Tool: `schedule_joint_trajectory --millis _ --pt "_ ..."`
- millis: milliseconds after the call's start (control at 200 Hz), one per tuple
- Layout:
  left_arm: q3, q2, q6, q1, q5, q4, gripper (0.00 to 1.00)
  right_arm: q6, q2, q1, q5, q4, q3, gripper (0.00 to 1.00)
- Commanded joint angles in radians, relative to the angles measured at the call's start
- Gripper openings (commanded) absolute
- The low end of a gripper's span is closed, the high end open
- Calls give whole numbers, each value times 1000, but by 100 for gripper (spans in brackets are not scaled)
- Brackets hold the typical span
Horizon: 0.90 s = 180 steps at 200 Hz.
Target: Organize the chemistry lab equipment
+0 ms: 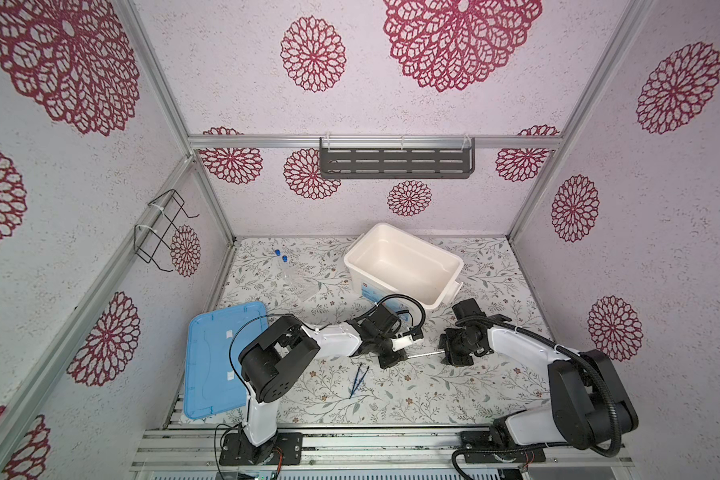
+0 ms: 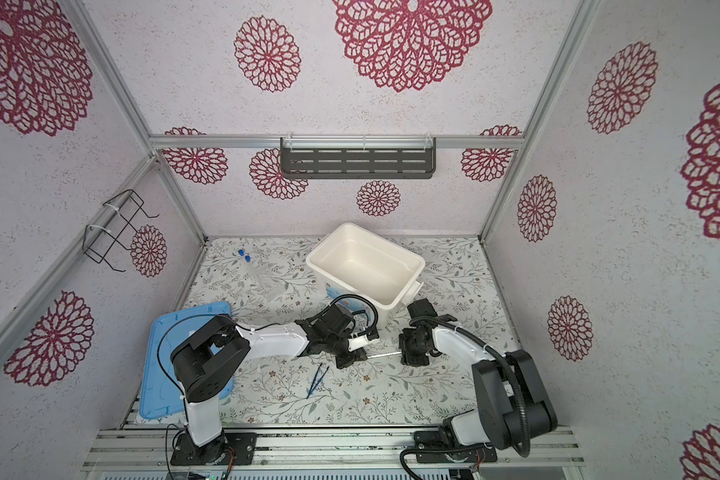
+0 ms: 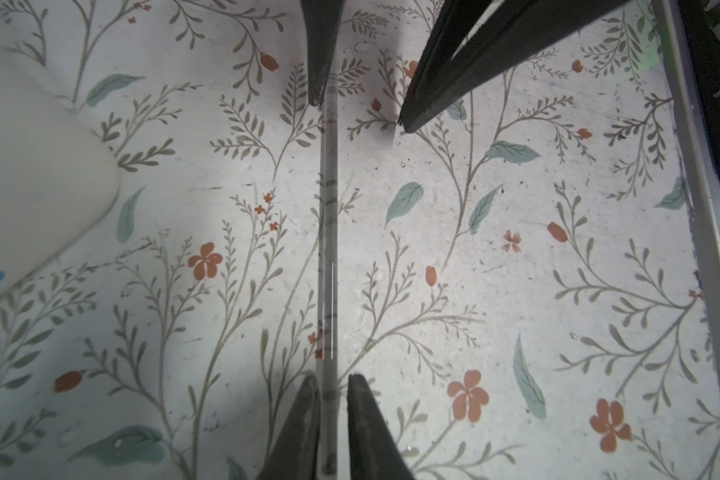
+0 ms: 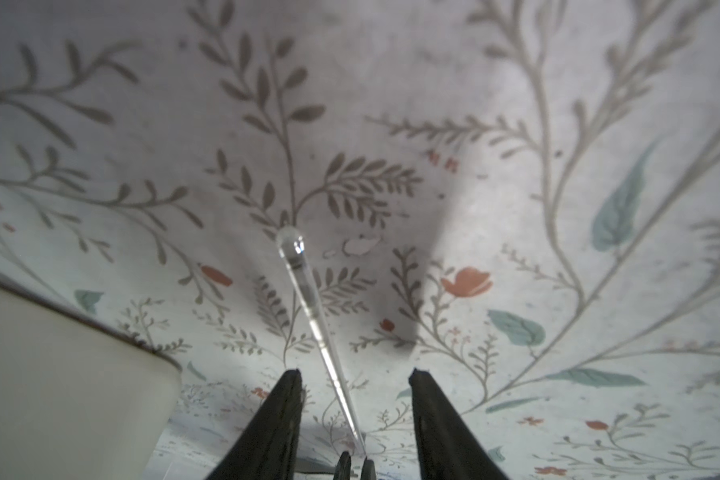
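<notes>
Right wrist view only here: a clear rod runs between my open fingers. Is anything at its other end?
Observer: In the left wrist view the left gripper has its fingers close on either side of the clear rod. Whether they grip it, I cannot tell.
Operator: Is the tub empty?
Observer: In both top views the white tub looks empty.
Operator: What's loose near the arms?
Observer: The dark blue tweezers lie on the table, on the near side of the left gripper.
</notes>
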Motion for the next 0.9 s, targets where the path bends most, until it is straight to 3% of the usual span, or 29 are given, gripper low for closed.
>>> schedule_joint_trajectory --millis 0,115,210,300,465,896 --pt "-22 -20 10 -9 14 28 21 20 24 5 45 -38 43 46" --pt "-33 -47 8 -9 6 32 26 -2 74 3 64 -42 48 40" --pt "-44 -84 -2 -9 2 31 39 -34 120 3 91 -73 53 23" --pt "-72 -115 -2 -9 -18 45 45 -41 141 6 104 -58 37 21" --pt "-83 -116 21 -9 -40 26 49 -16 144 19 101 -54 23 5" --pt "-54 -43 59 -10 -73 34 57 61 22 50 89 -82 55 3"
